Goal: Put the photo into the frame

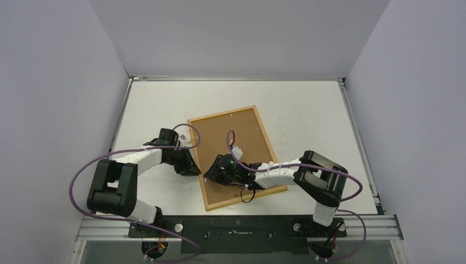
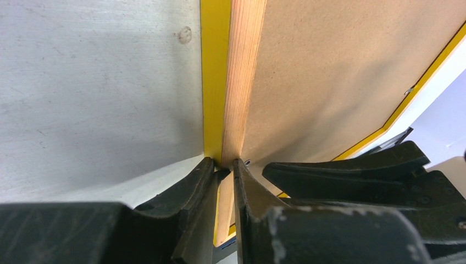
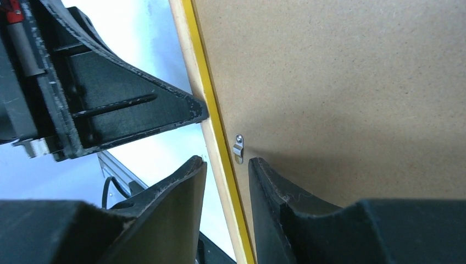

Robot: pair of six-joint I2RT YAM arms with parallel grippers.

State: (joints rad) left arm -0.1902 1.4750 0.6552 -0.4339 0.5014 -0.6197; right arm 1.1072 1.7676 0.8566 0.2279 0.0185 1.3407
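Fingers (image 2: 200,190) of the left gripper (image 2: 224,165) pinch the left rail of the frame (image 2: 244,82), which lies back-up on the white table (image 1: 308,110). The right gripper (image 3: 226,173), slightly parted, straddles the same rail beside a metal clip (image 3: 238,147) on the brown backing board (image 3: 357,82).

A robotics lab cell: 2 cabled arms (image 1: 133,165) bolted to a white bench (image 1: 308,99) boxed in by plain grey walls (image 1: 236,33).

Open table (image 1: 308,104) beyond frame (image 1: 221,113); left end effector (image 1: 190,166) beside right end effector (image 1: 213,174) at rim
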